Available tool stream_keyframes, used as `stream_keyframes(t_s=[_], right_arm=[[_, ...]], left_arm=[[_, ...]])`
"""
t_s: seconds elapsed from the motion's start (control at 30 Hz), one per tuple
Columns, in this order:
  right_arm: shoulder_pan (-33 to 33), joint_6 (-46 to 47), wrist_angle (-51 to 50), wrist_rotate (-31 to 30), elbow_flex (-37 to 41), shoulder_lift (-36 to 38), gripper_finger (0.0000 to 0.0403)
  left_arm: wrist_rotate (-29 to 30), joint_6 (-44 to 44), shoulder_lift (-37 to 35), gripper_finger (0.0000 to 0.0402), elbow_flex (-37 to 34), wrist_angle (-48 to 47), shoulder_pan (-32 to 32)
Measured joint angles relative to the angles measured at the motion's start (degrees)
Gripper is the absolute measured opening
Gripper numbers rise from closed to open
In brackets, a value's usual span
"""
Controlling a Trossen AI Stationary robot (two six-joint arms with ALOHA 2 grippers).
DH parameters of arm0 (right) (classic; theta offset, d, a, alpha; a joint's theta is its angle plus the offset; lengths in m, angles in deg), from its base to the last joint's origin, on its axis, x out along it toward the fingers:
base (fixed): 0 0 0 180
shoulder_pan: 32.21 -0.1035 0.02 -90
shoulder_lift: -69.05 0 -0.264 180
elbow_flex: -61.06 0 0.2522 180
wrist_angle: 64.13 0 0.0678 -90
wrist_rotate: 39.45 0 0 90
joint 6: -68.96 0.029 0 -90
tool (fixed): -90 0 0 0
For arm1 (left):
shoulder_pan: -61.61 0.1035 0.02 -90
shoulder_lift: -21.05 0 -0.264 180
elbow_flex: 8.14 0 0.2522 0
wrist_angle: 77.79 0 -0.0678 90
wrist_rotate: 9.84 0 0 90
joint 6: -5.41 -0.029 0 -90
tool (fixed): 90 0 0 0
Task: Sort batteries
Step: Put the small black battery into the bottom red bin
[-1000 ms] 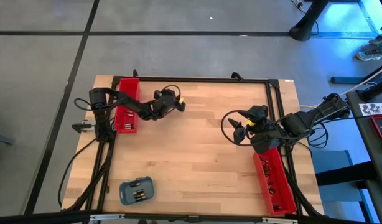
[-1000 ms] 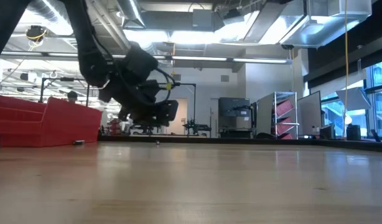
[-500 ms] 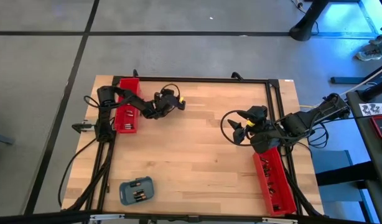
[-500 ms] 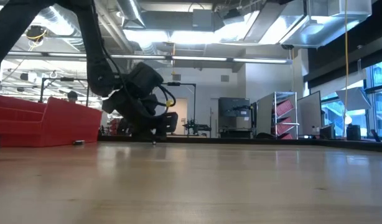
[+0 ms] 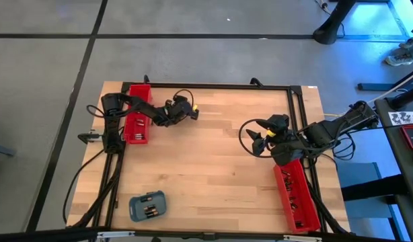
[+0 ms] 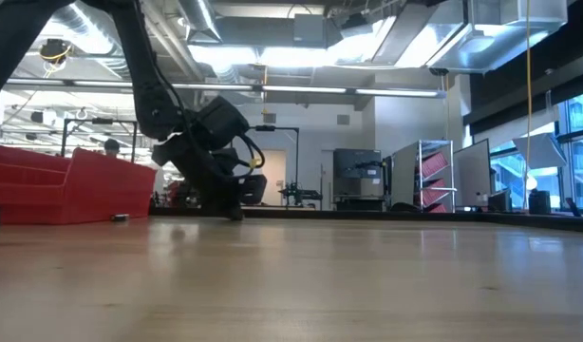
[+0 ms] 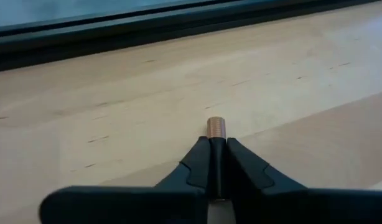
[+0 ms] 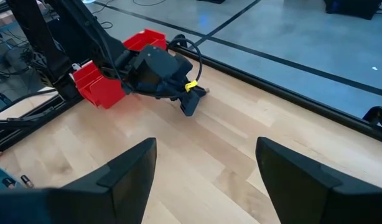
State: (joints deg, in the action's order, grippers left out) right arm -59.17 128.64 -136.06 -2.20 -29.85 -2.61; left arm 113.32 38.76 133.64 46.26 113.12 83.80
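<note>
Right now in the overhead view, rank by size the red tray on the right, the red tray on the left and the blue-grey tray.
1. Right red tray, the largest.
2. Left red tray.
3. Blue-grey tray, the smallest, though not far behind the left one.

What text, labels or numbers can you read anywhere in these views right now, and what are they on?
No text can be read with confidence.
White card off the table's right edge, high view: dark printed characters, too small and cut off to read.
Red trays: no markings visible.
Blue-grey tray: no label visible.
Battery between the left gripper's fingers: coppery end, no print visible.
Room behind, low view: no legible signs.
</note>
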Motion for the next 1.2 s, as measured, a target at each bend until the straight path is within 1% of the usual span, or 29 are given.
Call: stream_keyframes(t_s=[0.07,0.17,0.27,0.33,0.4,0.57,0.73,0.83,0.93,1.03,1.1,1.2], right_arm=[[0.0,0.0,0.0,0.0,0.0,0.1,0.0275],[0.0,0.0,-0.1,0.7,-0.3,1.0,0.0275],[0.0,-1.1,0.0,2.5,-0.9,2.1,0.0275],[0.0,-3.3,0.7,5.0,-0.9,3.2,0.0275],[0.0,-5.5,1.7,8.3,-1.0,4.4,0.0275],[0.0,-8.3,2.6,14.4,-1.0,6.7,0.0275],[0.0,-14.2,7.1,16.8,-1.0,7.8,0.0275],[0.8,-18.7,10.2,18.8,-0.9,7.8,0.0275],[3.8,-22.2,15.3,23.8,1.2,7.9,0.0275],[7.7,-26.3,22.5,27.5,5.4,7.8,0.0275],[10.5,-29.2,29.8,28.9,9.1,7.8,0.0275],[14.6,-32.8,43.5,31.4,14.5,7.6,0.0275]], left_arm=[[-0.7,-0.1,-0.6,0.0023,-0.1,-0.1,0.0],[-3.5,-2.8,-3.2,0.0024,-0.3,-1.6,0.0],[-9.1,-6.9,-6.8,0.0023,-0.5,-2.9,0.0],[-13.0,-9.3,-9.4,0.0023,-0.7,-3.7,-0.3],[-16.7,-11.4,-12.0,0.0023,-0.5,-2.5,-0.4],[-23.4,-12.2,-17.5,0.0023,-0.5,-2.3,-0.9],[-29.1,-13.1,-23.2,0.0024,-0.4,-0.7,-2.6],[-32.6,-13.3,-26.3,0.0023,-0.4,2.4,-4.0],[-36.1,-11.0,-29.1,0.0023,-0.3,6.4,-5.5],[-37.7,-8.4,-31.4,0.0023,-0.3,11.2,-7.2],[-38.1,-7.0,-32.4,0.0024,0.6,13.3,-8.4],[-39.6,-6.4,-32.6,0.0023,3.1,15.3,-10.1]])
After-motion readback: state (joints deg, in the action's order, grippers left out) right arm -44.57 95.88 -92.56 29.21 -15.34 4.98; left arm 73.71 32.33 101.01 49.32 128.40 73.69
